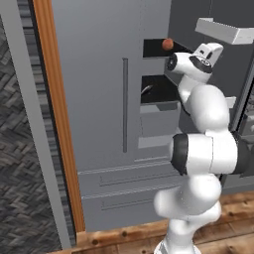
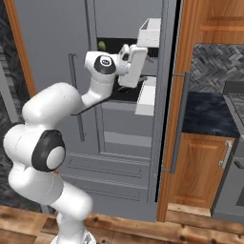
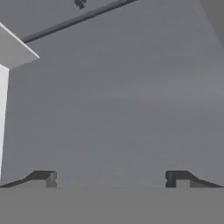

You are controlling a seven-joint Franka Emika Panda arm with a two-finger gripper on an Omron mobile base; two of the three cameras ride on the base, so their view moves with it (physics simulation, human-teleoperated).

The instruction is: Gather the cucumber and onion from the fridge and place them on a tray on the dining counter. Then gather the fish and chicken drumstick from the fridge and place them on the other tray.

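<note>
The grey fridge [image 1: 94,74] stands in front of me with its left door shut and its right door [image 2: 167,95] swung open. The reddish-orange onion [image 1: 167,44] sits on an upper black shelf inside. A small green thing [image 2: 101,45] shows on that shelf, too small to name. My gripper [image 3: 110,179] is open, its fingertips [image 3: 43,178] wide apart with nothing between them. It faces a plain grey fridge surface. The hand [image 1: 209,52] hovers at shelf height, right of the onion and beside the white door bins [image 2: 148,32].
A wooden panel [image 1: 55,109] and a dark patterned wall flank the fridge on the left. To the right are wooden cupboards [image 2: 202,167], a dark wall counter [image 2: 207,112] and a stove [image 2: 236,102]. A lower door bin [image 2: 147,97] juts out below the hand.
</note>
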